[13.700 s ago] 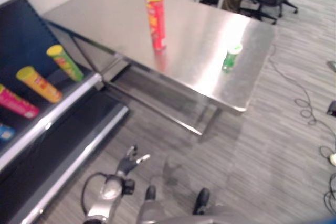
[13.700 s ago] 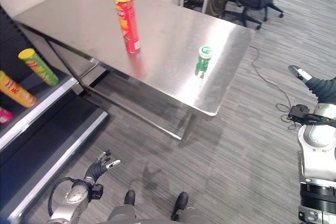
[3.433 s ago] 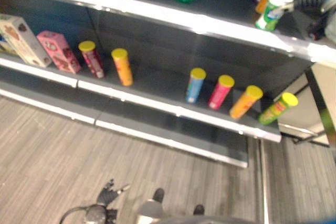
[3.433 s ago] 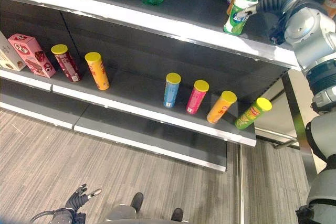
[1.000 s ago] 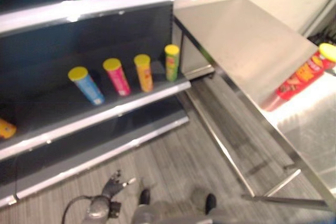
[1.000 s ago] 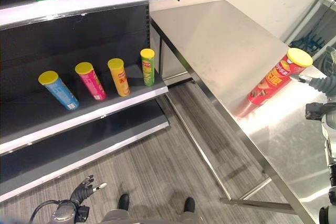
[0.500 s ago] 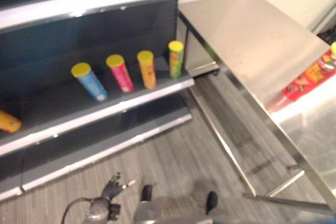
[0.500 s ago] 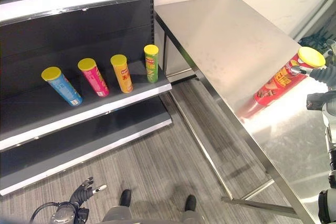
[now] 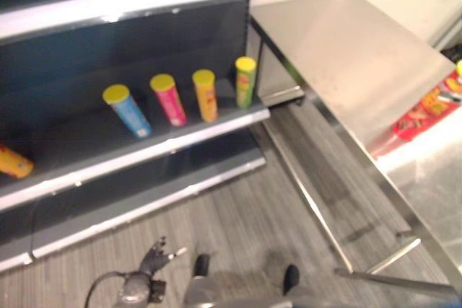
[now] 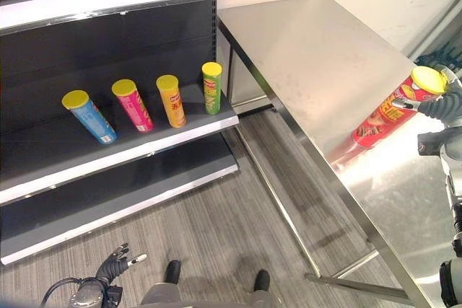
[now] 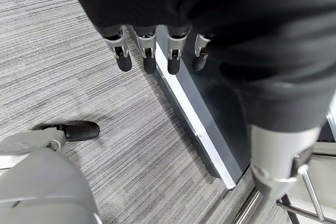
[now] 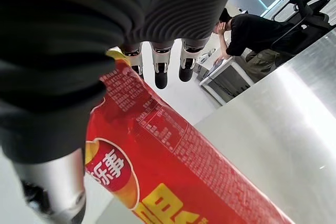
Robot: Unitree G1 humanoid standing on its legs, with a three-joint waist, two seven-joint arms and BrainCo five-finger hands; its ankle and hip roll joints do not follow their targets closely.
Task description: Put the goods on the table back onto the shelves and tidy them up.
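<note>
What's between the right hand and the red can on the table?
Nothing visible. The right hand is already at the yellow-lidded top of the red can on the table, fingers straight alongside it in its wrist view.

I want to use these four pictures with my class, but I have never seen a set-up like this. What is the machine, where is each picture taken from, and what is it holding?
This is a walking humanoid robot with two arms and finger hands. The two wide pictures come from a pair of cameras on its head, looking down. They show a dark shelf unit with four yellow-lidded tubes standing in a row, beside a steel table. A tall red tube is on the table, leaning. The other two pictures come from cameras on the wrists. The right hand is at the red tube's top; its wrist view shows the fingers straight beside the tube, not closed round it. The left hand hangs open above the floor, holding nothing.
</note>
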